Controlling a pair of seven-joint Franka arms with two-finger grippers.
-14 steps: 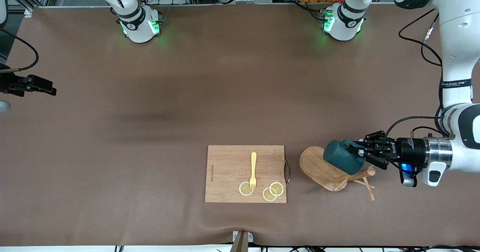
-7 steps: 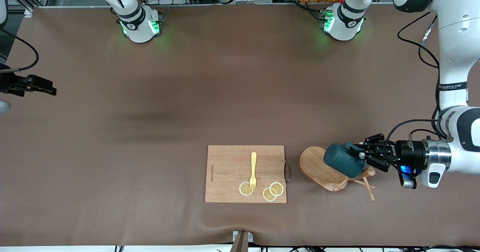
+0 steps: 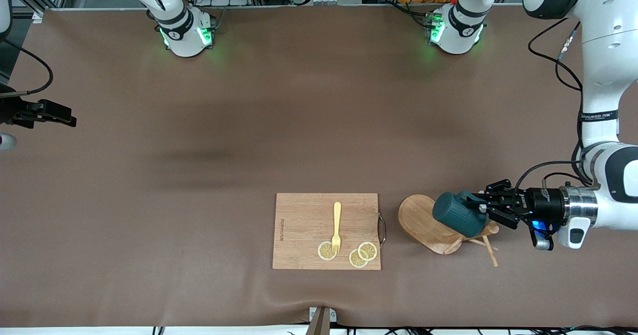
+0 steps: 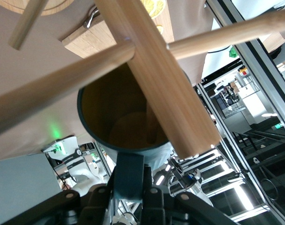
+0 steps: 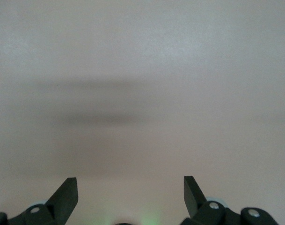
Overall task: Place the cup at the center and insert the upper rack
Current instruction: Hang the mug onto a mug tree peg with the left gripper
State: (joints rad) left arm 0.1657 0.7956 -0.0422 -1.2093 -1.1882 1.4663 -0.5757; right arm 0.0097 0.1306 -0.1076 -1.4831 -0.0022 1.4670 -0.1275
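- Front view, nearest first: the cutting board [image 3: 326,231] lies closest to the camera, with a yellow fork [image 3: 337,227] and lemon slices [image 3: 349,252] on it.
- Just beside it, toward the left arm's end of the table, the upper rack [image 3: 433,225] stands upright, oval base flat on the cloth and pegs up in the air.
- Over that rack, the left gripper [image 3: 479,208] reaches in sideways and pinches the handle of the cup [image 3: 458,213], which is held tilted with its mouth turned toward the gripper.
- Step in hand, as I judge it: the cup is being hung on the rack's peg, ahead of letting go of it.
- The next move calls for opening the fingers to leave the cup hanging on the rack, then backing away.
- Left wrist view adds what the front view hides: the rack's post [image 4: 156,75] and a peg [image 4: 58,91] cross right in front of the cup's tan mouth [image 4: 123,117].
- Right gripper [image 3: 47,113] waits over the table's edge at the right arm's end; its own wrist view shows the fingers [image 5: 66,196] spread wide over bare cloth.
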